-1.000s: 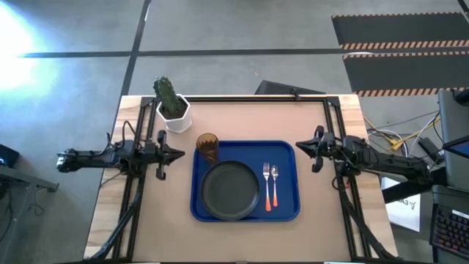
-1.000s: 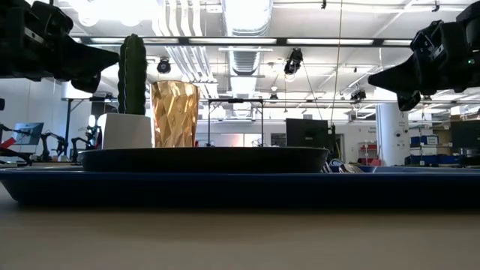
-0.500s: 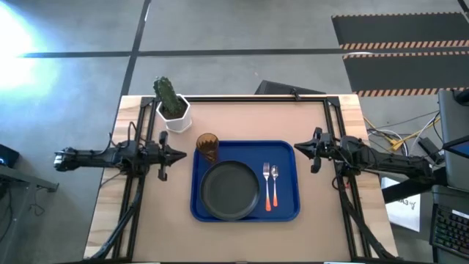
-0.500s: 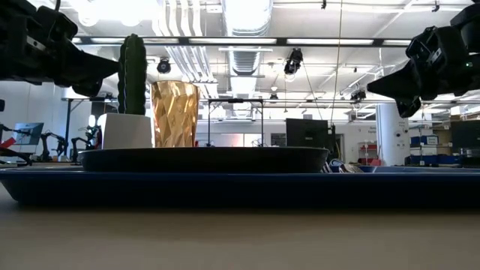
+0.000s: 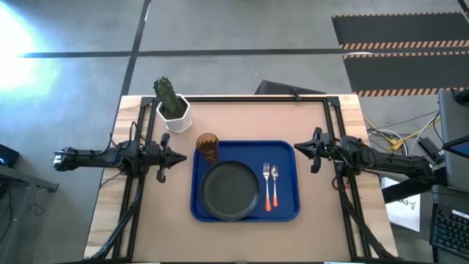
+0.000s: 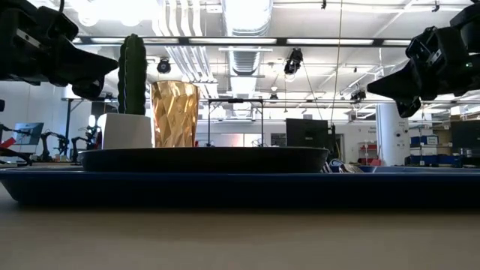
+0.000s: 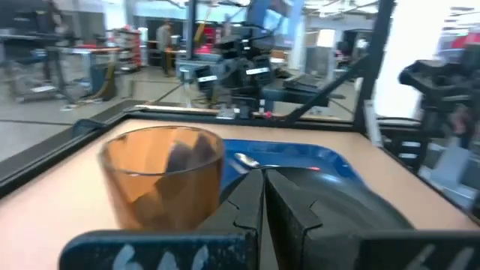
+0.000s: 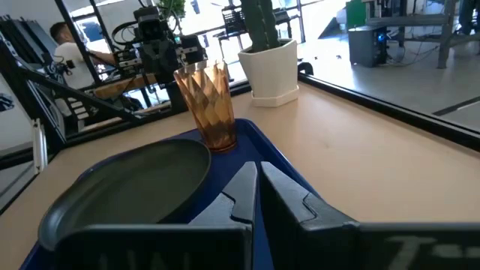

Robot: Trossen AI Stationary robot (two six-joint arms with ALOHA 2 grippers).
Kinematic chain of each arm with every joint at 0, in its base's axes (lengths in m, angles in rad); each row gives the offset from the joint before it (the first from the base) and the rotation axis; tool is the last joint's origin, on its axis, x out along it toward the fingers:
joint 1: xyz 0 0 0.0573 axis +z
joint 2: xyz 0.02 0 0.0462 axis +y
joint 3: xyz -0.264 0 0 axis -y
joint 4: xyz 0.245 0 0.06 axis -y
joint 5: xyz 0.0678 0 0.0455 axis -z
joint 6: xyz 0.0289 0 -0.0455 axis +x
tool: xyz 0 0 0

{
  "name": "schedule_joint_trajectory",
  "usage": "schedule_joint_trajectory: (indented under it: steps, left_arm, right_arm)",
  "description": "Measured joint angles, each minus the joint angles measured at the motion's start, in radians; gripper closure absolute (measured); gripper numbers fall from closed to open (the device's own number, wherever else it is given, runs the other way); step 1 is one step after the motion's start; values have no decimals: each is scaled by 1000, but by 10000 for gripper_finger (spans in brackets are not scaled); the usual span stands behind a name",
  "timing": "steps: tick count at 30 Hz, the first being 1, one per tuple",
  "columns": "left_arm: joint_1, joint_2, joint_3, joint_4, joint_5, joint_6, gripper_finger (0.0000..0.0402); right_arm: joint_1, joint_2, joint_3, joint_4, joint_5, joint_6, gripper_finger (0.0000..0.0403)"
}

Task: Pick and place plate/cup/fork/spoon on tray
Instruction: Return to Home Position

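Mid-table [image 5: 319, 121], slightly toward the front edge, sits the blue tray [image 5: 287, 207], long sides parallel to front/back edges. In the low view only its front rim [image 6: 225, 187] shows, and that hides the tray floor.

Plate [image 5: 230, 191] lies flat on the tray's left-centre part, near the tray's front rim. In the low view it's seen edge-on [image 6: 202, 159]. In the right wrist view [image 8: 127, 184] its near part is cut off by that arm's own fingers.

Cactus pot [image 5: 174, 110] is off the tray at the table's back-left corner, upright.

Cup [image 5: 207, 147] stands upright in the tray's back-left corner, just beside the plate rim; can't tell if they touch. Its base is hidden behind the plate in the low view [image 6: 175, 112].

Fork [image 5: 267, 185] and spoon [image 5: 274, 183] lie side by side on the tray's right part, right of the plate. Fork is nearer the plate, orange handles point to the front edge. Only their heads show in the low view; both are hidden in the right wrist view. A small silver bit past the cup in the left wrist view is too blurred to ID.

L gripper [image 5: 176, 155] hangs above the table near the left edge, tips toward the tray, clear of it. Fingers closed [image 7: 251, 202], empty.

R gripper [image 5: 299, 147] hangs near the right edge, over the tray's back-right corner. Fingers pressed together [image 8: 244, 191], nothing held.

Person [image 8: 64, 41] in the room beyond, partly cut off by frame bars.
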Motion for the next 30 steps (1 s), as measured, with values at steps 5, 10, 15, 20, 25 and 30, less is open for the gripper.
schedule_joint_trajectory:
  steps: [5, 10, 15, 20, 25, 30]
  left_arm:
    - [1, -32, 0, -35, 33, 17, 402]
    - [1, -84, 0, -42, 34, 47, 402]
    - [1, -94, 0, -43, 2, 76, 402]
    - [1, -71, 0, -45, -3, 76, 402]
    - [1, -45, 0, -37, -6, 76, 402]
    - [1, -35, 0, -35, -7, 76, 402]
  right_arm:
    - [0, 0, 0, 0, 0, -8, 394]
    - [0, 5, 0, 0, 0, -7, 394]
    - [0, 7, 0, -1, 0, -6, 394]
    - [0, 7, 0, 0, 0, -5, 394]
    - [0, 7, 0, 3, 1, -5, 394]
    - [0, 7, 0, 5, 2, 5, 394]
